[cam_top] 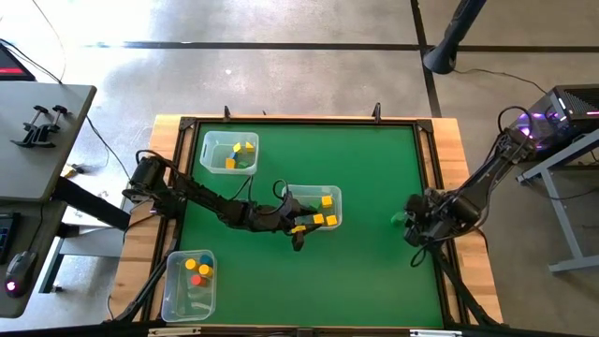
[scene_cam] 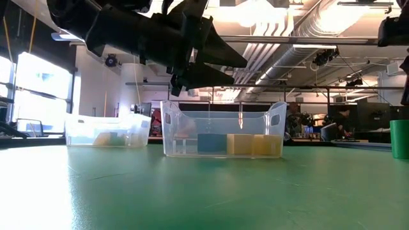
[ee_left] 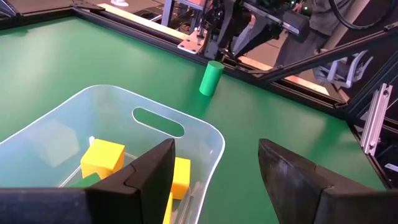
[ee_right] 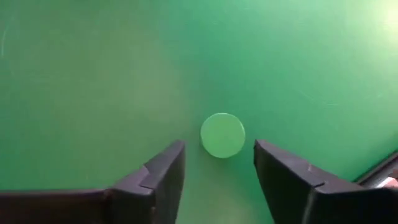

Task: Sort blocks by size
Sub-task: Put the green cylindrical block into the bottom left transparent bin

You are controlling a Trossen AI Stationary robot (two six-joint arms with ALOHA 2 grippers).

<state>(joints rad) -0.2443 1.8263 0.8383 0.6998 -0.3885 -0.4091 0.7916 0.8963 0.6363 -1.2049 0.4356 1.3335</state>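
Open right hand poised above green cylinder.

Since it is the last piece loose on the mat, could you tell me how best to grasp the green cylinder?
The small green cylinder stands upright and alone, so descend from above and pinch its curved sides. The right end effector hangs open over it.

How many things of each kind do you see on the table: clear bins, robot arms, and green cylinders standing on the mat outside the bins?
Clear bins: 3 (back-left bin, middle bin, front-left bin)
Robot arms: 2 (left arm, right arm)
Green cylinders outside the bins: 1 (green cylinder, below the right arm's end)
Total: 6
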